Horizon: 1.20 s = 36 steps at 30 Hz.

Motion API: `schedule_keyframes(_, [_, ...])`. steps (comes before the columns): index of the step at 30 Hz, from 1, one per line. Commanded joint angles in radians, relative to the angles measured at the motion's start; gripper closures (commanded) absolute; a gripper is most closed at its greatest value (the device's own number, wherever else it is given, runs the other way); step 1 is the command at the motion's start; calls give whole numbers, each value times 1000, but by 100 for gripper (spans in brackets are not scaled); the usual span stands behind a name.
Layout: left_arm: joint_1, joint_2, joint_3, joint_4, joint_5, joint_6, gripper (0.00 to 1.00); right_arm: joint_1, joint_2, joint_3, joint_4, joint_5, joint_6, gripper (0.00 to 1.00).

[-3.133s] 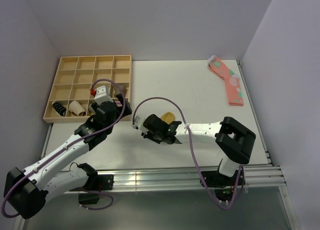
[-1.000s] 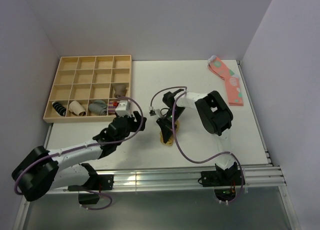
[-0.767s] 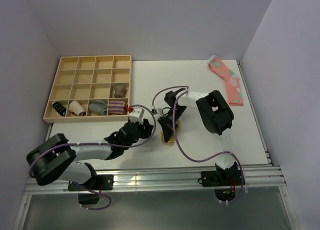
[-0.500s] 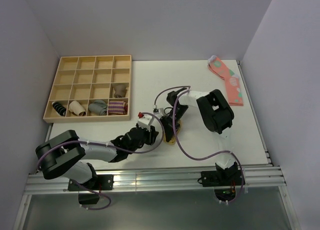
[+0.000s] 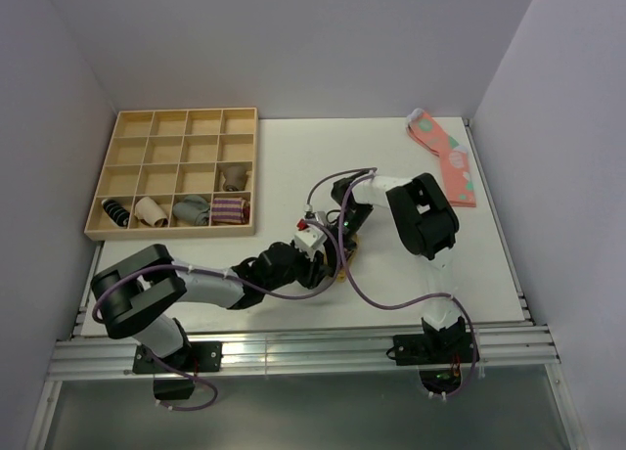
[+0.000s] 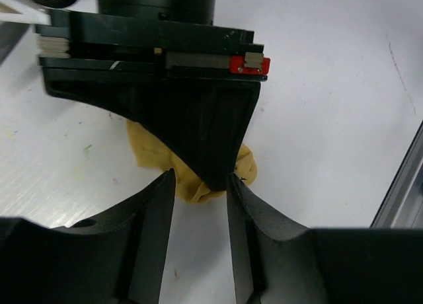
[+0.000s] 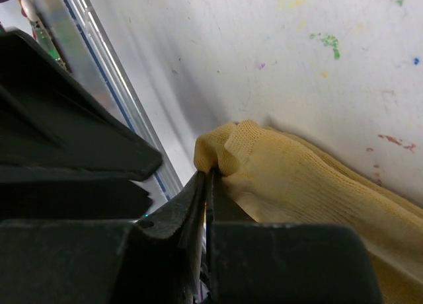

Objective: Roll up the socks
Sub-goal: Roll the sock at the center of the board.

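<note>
The right tool [image 7: 207,175] pinches the folded edge of the yellow socks [image 7: 297,185]. They lie on the paint-flecked white counter [image 7: 264,39].

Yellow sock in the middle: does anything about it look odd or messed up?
Nothing is damaged or spilled. The yellow sock is crumpled rather than flat, one edge pinched in the right gripper, with the open left gripper close beside it.
</note>
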Motion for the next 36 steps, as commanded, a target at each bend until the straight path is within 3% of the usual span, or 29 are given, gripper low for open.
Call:
schedule_keyframes(1, [-3,46,61,-23,88,35,58,-15,14,31,-43,-14,-21,95])
schedule_keyframes(8, [18,68,57,-21,102,30,66,-21,13,23,-54,-24,-38,95])
schedule_keyframes(15, [21,103,74,-32,133,32,68,-32,22,26,-58,-22,-44,95])
schedule_keyframes(36, [-10,152,134,-92,93,52,65,-55,30,29,-72,-33,-56,97])
